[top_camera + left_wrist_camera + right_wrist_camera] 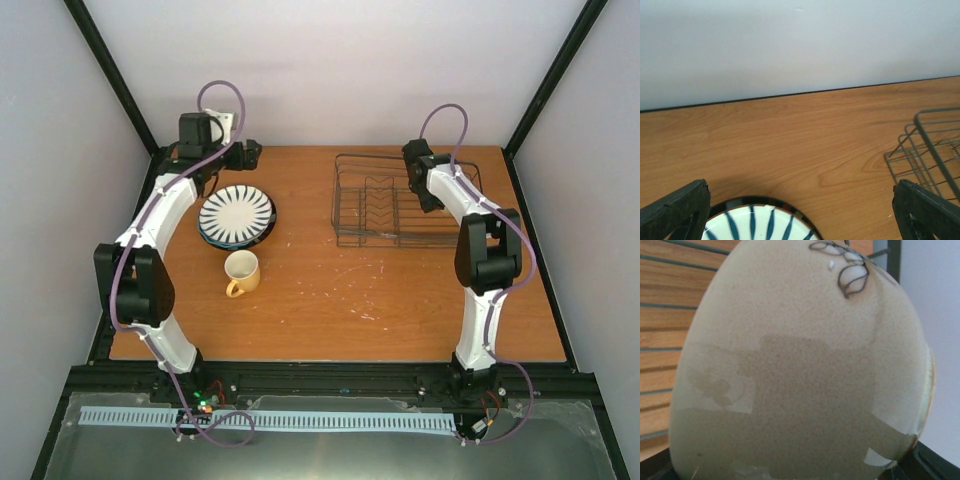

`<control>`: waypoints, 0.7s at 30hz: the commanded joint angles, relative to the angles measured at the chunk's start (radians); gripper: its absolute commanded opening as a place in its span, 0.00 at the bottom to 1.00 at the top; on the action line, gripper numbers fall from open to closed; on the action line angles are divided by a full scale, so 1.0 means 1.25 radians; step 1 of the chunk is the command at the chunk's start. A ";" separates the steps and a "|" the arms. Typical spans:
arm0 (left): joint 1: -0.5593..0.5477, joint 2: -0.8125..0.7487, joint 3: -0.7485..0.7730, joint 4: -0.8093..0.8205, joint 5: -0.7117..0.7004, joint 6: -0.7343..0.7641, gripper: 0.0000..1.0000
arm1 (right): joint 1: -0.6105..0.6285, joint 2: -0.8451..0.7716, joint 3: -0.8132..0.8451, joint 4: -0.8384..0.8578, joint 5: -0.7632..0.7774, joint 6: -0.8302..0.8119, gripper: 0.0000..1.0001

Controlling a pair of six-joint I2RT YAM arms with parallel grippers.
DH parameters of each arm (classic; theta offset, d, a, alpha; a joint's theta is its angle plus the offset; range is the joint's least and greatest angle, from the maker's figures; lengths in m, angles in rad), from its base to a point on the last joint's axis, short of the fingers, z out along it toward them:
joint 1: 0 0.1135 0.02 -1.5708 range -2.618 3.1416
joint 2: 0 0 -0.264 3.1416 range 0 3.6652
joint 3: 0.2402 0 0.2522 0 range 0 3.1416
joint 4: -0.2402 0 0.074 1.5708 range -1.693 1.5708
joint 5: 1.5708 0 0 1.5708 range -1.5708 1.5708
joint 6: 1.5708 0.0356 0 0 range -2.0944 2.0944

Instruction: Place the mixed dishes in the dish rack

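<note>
The white plate with dark radial stripes [237, 214] lies at the back left, on top of a plate with a teal rim [214, 238]. Its edge also shows in the left wrist view [760, 225]. The pale yellow mug [242, 272] stands upright just in front of it. The dark wire dish rack [365, 200] stands at the back right. My left gripper [244, 155] is open and empty, behind the striped plate. My right gripper [428, 190] is over the rack's right end. The small white bowl [800, 370] fills its view, held between the jaws. The orange-yellow plate is out of view.
The rack's corner shows at the right of the left wrist view [932, 145], with bare wooden table [790, 145] between it and the plate. Grey walls and black frame posts [120, 90] close in the back and sides.
</note>
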 commanded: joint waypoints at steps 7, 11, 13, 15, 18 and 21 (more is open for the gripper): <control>0.092 -0.042 -0.049 0.039 0.060 0.003 1.00 | 0.003 0.137 0.117 -0.016 0.082 -0.002 0.03; 0.099 -0.048 -0.061 0.041 0.064 0.011 1.00 | 0.001 0.171 0.111 -0.013 0.087 -0.003 0.03; 0.101 -0.049 -0.067 0.041 0.061 0.011 1.00 | 0.001 0.191 0.114 -0.016 0.086 -0.004 0.03; 0.103 -0.052 -0.074 0.042 0.062 0.010 1.00 | 0.001 0.207 0.121 -0.024 0.079 0.002 0.03; 0.105 -0.052 -0.078 0.042 0.057 0.015 1.00 | 0.003 0.218 0.135 -0.045 0.040 0.018 0.05; 0.108 -0.047 -0.072 0.040 0.054 0.018 1.00 | 0.003 0.215 0.132 -0.051 0.007 0.021 0.13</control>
